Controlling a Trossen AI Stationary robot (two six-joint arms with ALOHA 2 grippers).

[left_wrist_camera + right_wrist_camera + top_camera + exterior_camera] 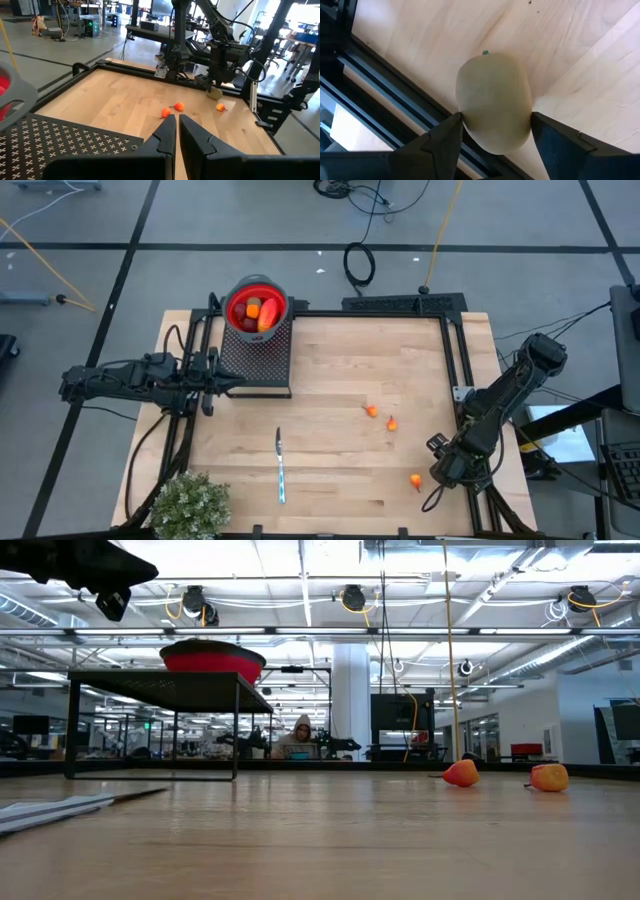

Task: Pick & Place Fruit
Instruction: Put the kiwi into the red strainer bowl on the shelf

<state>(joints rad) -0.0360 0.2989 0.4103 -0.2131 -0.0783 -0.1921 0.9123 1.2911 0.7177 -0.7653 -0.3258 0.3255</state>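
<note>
A brown-green kiwi-like fruit [495, 95] lies on the wooden table beside the black frame rail at the right edge. My right gripper [495, 135] points steeply down over it, open, one finger on each side; in the left wrist view the kiwi [214, 93] shows just under it. Three small orange bits [371, 411] [392, 424] [416, 479] lie on the table. A red bowl [257, 305] holding red and orange fruit stands on a black perforated stand [258, 358]. My left gripper [176, 131] is shut and level beside that stand. My right gripper comes from above, slanting, with its fingertips [454, 125] at the kiwi's two opposite sides [465, 120]. Whether they touch it I cannot tell. The kiwi rests on the table.
A slim knife [281, 467] lies near the table's front middle and a bushy green plant [188, 505] stands at the front left corner. The black frame rail [380, 95] runs close beside the kiwi. Bare wood lies between the stand and the orange bits.
</note>
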